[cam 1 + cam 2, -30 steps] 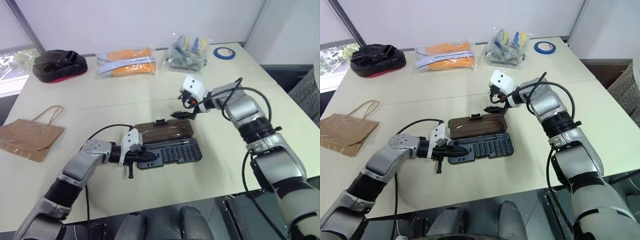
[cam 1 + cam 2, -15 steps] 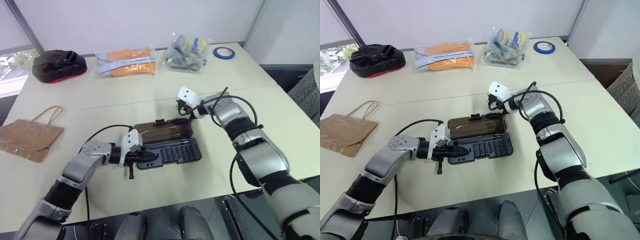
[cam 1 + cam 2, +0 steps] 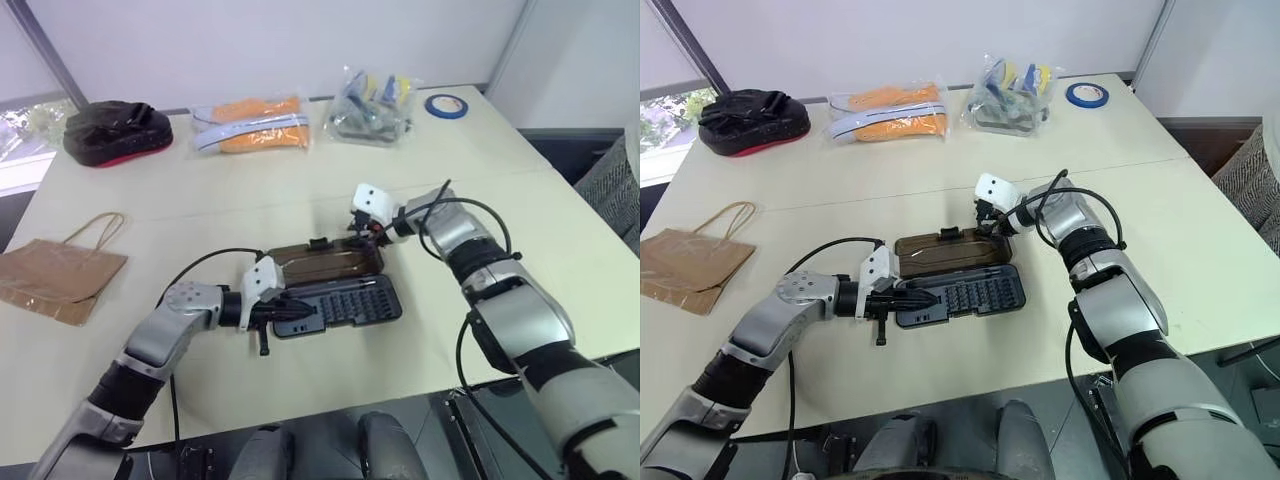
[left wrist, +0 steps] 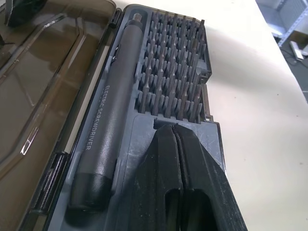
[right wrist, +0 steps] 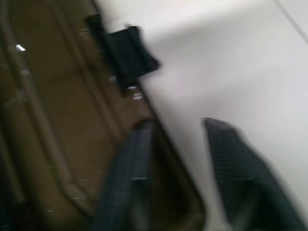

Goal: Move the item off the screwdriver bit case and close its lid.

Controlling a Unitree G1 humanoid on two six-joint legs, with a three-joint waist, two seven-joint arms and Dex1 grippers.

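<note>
The screwdriver bit case [image 3: 960, 294] lies open on the cream table [image 3: 1200, 240], its smoky-brown lid [image 3: 950, 250] folded flat on the far side of the bit tray. The left gripper [image 3: 923, 296] has its two black fingers pressed together, holding nothing, their tips resting on the tray's left end just beside the grey electric screwdriver [image 4: 103, 130] and short of the rows of bits [image 4: 175, 72].

The right gripper [image 3: 363, 236] sits at the lid's far right corner. In the right wrist view its fingers [image 5: 127, 178] stand apart, one over the brown plastic and one over bare table, straddling the lid's edge; whether they actually grip that edge cannot be told. The black latch tab [image 5: 127, 55] lies just ahead of that gripper along the same edge.

The brown paper bag [image 3: 685, 262] with twine handles lies flat well to the left of the left gripper, clear of the case, near the table's edge. Far beyond both grippers, along the back of the table, rest a black-and-red pouch [image 3: 750, 118], orange-filled clear bags [image 3: 890, 110], another clear bag [image 3: 1012, 95] and a blue tape roll [image 3: 1086, 95].
</note>
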